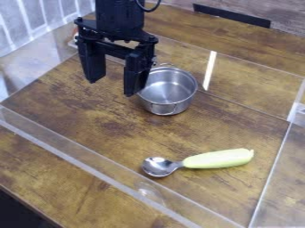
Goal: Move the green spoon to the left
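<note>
Green spoon (199, 162): yellow-green handle, shiny, seemingly metal bowl.

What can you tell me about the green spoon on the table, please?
The green spoon has a thick, rounded yellow-green handle that looks like plastic and a small, shiny, round metal bowl. It lies flat on the wooden table, near the front, bowl toward the left of the picture and handle toward the right. Nothing else touches it.
</note>
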Motion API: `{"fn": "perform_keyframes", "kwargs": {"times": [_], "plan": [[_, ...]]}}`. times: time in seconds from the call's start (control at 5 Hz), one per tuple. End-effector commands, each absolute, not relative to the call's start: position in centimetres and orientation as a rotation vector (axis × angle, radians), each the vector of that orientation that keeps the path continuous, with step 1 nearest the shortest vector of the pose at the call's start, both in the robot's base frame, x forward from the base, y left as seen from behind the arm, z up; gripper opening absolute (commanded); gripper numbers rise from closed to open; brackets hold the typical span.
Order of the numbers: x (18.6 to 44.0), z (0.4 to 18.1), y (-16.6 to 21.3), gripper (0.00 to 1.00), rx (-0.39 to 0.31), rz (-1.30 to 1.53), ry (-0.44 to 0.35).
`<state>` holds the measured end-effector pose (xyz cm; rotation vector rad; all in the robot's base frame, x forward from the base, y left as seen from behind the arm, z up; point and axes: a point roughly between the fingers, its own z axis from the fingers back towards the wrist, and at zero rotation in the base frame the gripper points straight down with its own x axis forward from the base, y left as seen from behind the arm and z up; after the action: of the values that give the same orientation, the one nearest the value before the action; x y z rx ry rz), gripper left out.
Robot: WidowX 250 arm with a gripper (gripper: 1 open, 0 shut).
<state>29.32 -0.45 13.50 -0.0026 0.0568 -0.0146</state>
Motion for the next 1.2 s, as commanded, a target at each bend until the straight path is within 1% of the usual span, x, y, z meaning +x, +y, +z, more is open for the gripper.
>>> {"fn": "perform_keyframes", "kwargs": {"times": [0.0,0.2,0.4,0.6,0.8,1.0], "plan": [[28.5,12.1,-0.7,1.00,-0.006,-0.038,0.087],[28.5,11.1,-3.0,1.00,0.029,-0.215,0.088],[29.6,9.8,-6.8,1.00,0.060,-0.462,0.081],[31.1,8.8,-10.5,1.00,0.075,-0.681,0.071],[32.4,8.3,-11.8,1.00,0.076,-0.834,0.063],[32.8,7.5,-11.8,1.00,0.069,-0.908,0.071]]}}
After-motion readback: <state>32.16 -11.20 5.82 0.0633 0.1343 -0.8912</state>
